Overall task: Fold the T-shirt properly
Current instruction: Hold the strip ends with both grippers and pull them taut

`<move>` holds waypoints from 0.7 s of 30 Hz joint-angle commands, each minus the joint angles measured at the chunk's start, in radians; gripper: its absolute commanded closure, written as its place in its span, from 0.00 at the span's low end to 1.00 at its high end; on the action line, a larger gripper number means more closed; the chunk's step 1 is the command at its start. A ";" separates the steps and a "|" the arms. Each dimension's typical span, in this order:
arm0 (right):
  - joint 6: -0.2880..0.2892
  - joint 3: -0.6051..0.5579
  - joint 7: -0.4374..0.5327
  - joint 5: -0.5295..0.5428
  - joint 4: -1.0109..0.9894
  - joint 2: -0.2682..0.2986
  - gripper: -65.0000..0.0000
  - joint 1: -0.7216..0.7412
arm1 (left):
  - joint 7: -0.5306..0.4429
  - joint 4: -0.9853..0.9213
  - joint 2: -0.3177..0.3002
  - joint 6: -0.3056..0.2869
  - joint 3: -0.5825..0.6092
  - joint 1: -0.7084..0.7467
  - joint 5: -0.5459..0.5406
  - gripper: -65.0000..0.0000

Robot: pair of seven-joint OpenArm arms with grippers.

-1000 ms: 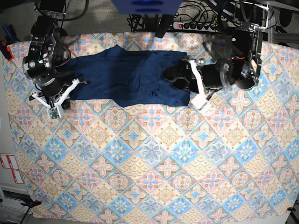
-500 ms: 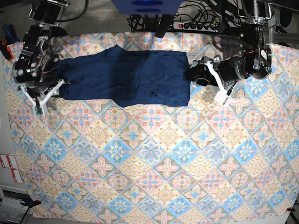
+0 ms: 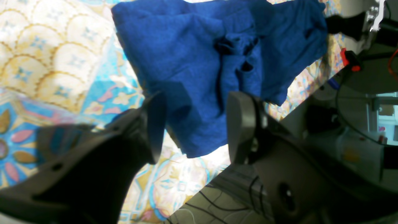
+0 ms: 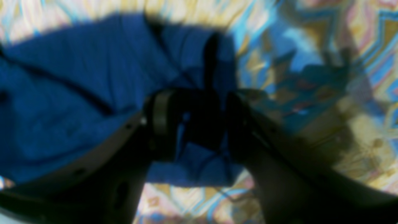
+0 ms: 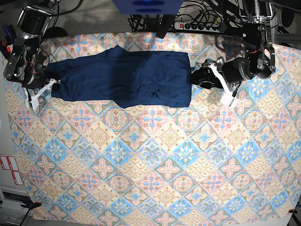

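Note:
The T-shirt [image 5: 127,77] lies flat as a long dark navy band across the far part of the patterned table; creased folds show near its middle. My left gripper [image 5: 197,77] hovers just off its right end, apart from the cloth. In the left wrist view the left gripper [image 3: 192,127] is open, with the T-shirt [image 3: 199,56] spread beyond the fingers. My right gripper [image 5: 46,81] is at the garment's left end. The right wrist view is blurred; there the right gripper [image 4: 199,124] has its jaws apart above the T-shirt [image 4: 77,93], holding nothing.
A patterned tablecloth [image 5: 150,160] covers the whole table. A power strip [image 5: 195,24] and cables lie behind the far edge, beside a blue block [image 5: 146,7]. The table's edge and cabled floor [image 3: 217,199] are close to the left gripper.
The right gripper opened and drew left and back to the shirt's left end. The left gripper slid right, off the shirt's right end. The shirt lies as before.

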 commanded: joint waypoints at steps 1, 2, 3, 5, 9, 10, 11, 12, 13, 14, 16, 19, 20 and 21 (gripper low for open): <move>0.004 0.006 0.003 0.024 0.012 0.018 0.62 0.007 | -0.011 0.015 -0.008 -0.005 -0.004 -0.008 -0.021 0.53; 0.004 0.005 0.001 0.030 0.012 0.024 0.62 0.007 | -0.011 0.015 -0.008 -0.005 -0.004 -0.008 -0.021 0.53; 0.004 0.005 0.000 0.034 0.012 0.031 0.62 0.007 | -0.011 0.015 -0.008 -0.005 -0.004 -0.008 -0.021 0.53; 0.004 0.011 -0.002 0.039 0.014 0.031 0.62 0.007 | -0.011 0.015 -0.008 -0.005 -0.003 -0.008 -0.021 0.53; 0.004 0.006 -0.003 0.096 0.032 0.037 0.62 0.000 | -0.011 0.015 -0.008 -0.005 -0.004 -0.008 -0.021 0.53; 0.004 0.003 -0.003 0.110 0.044 0.046 0.62 -0.002 | -0.011 0.015 -0.008 -0.005 -0.004 -0.008 -0.021 0.53; 0.004 -0.002 -0.005 0.117 0.052 0.049 0.62 -0.003 | -0.011 0.015 -0.007 -0.005 -0.004 -0.010 -0.021 0.53; 0.004 -0.009 -0.009 0.122 0.057 0.052 0.62 -0.003 | -0.011 0.015 -0.007 -0.005 -0.003 -0.010 -0.021 0.53; 0.004 -0.011 -0.019 0.122 0.057 0.052 0.62 -0.003 | -0.011 0.015 -0.007 -0.005 -0.001 -0.010 -0.021 0.53; 0.004 -0.011 -0.034 0.122 0.057 0.052 0.62 0.000 | -0.011 0.015 -0.007 -0.005 -0.001 -0.011 -0.021 0.53; 0.004 -0.009 -0.060 0.123 0.057 0.052 0.62 0.004 | -0.011 0.015 -0.005 -0.005 0.000 -0.011 -0.021 0.53; 0.004 -0.008 -0.068 0.123 0.049 0.054 0.61 0.006 | -0.011 0.014 -0.005 -0.005 0.000 -0.011 -0.021 0.53; 0.004 -0.008 -0.068 0.123 0.049 0.055 0.60 0.006 | -0.011 0.014 -0.005 -0.005 0.000 -0.011 -0.021 0.53; 0.004 -0.008 -0.068 0.123 0.049 0.055 0.57 0.004 | -0.011 0.014 -0.005 -0.005 0.000 -0.011 -0.021 0.53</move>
